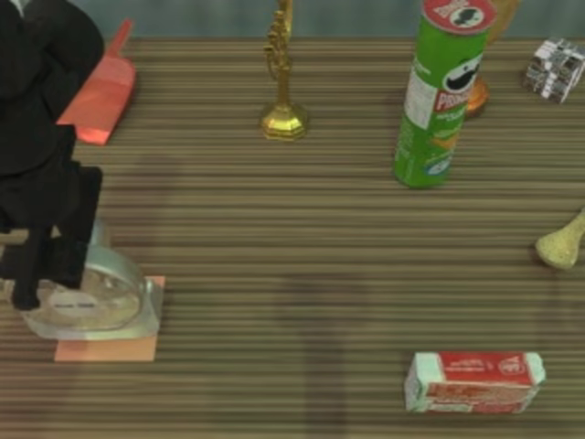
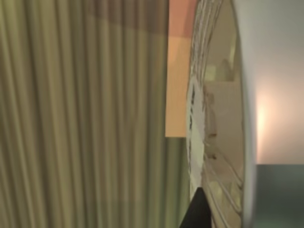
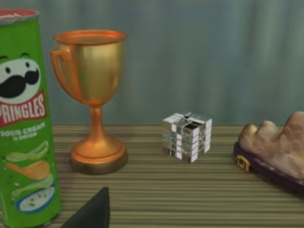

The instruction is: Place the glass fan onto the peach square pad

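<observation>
Although our left gripper [image 1: 41,261] is at the clear, silvery glass fan with its round grille [image 1: 91,297], the job looks nearly finished: the fan sits over the thin peach square pad [image 1: 137,349] at the table's left front, covering most of it, with only a strip of pad showing along the near edge and the right side. We cannot tell whether the fingers are closed on the frame or parted, since the dark arm hides them from above and the left wrist view shows only the fan's rim, a dark fingertip at it and a slice of pad. What remains, we judge, is letting go and lifting clear. Our right arm is parked out of the top view. Well apart stand a red-orange scoop [image 1: 102,87], a gold candlestick [image 1: 281,78], a green crisp tube [image 1: 441,96], a mirrored cube [image 1: 554,69] and a red-and-white carton [image 1: 473,382]; none blocks the pad.
</observation>
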You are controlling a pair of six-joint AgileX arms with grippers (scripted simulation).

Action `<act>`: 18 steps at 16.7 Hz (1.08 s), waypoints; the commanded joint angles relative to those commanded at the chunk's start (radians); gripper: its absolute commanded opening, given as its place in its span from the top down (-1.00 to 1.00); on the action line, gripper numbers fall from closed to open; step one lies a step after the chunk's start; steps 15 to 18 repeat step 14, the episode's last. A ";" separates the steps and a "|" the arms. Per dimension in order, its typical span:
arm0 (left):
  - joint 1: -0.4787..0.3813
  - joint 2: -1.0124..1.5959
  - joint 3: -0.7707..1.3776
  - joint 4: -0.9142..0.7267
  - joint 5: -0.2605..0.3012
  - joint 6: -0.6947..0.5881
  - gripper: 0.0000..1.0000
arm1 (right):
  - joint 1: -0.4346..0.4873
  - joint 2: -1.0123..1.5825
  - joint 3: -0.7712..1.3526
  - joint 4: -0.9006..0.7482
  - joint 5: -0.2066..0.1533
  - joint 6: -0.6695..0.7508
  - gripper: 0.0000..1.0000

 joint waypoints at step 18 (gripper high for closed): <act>0.000 0.000 0.000 0.000 0.000 0.000 -1.00 | 0.000 0.000 0.000 0.000 0.000 0.000 -1.00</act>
